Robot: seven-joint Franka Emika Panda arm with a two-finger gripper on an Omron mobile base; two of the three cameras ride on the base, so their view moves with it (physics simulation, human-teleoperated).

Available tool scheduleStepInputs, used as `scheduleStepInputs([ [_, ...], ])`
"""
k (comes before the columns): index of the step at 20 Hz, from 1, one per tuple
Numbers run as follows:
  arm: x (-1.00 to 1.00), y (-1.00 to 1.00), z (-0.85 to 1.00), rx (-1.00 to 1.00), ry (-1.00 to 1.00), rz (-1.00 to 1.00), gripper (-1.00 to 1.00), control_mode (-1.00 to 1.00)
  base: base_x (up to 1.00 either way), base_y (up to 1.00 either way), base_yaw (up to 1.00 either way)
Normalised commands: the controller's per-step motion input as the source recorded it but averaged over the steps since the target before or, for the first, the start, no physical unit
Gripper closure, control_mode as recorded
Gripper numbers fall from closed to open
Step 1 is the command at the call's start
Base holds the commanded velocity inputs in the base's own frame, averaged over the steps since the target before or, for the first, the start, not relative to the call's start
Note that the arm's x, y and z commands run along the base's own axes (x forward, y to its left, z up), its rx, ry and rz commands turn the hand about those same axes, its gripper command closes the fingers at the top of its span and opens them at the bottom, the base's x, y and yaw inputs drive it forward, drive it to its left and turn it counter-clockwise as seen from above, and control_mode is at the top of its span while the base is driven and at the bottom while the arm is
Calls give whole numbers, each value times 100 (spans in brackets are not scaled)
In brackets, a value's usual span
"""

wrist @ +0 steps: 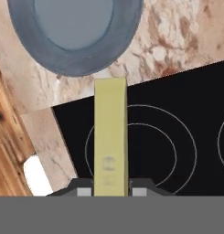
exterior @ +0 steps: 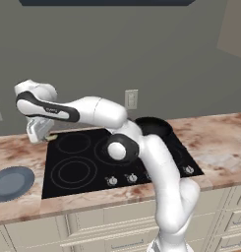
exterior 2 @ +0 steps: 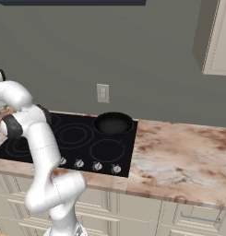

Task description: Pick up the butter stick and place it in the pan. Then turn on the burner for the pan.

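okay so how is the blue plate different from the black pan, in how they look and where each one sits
The plate is flat and blue-grey; the pan is black with a raised rim. The plate rests on the marble counter left of the cooktop; the pan sits on the cooktop's back right burner. The plate looks wider and shallower than the pan. Both are round and hold nothing.

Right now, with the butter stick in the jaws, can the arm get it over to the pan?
Probably yes. The gripper is shut on the butter stick above the cooktop's left front burner, and the pan sits uncovered at the right rear, with only flat cooktop between.
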Motion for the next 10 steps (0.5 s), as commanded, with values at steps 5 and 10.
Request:
scheduleStepInputs([
  [5,0,-47,0,0,-17,-4,100,-100,0,0,0],
  [10,0,-79,0,3,-21,-9,100,-100,0,0,0],
])
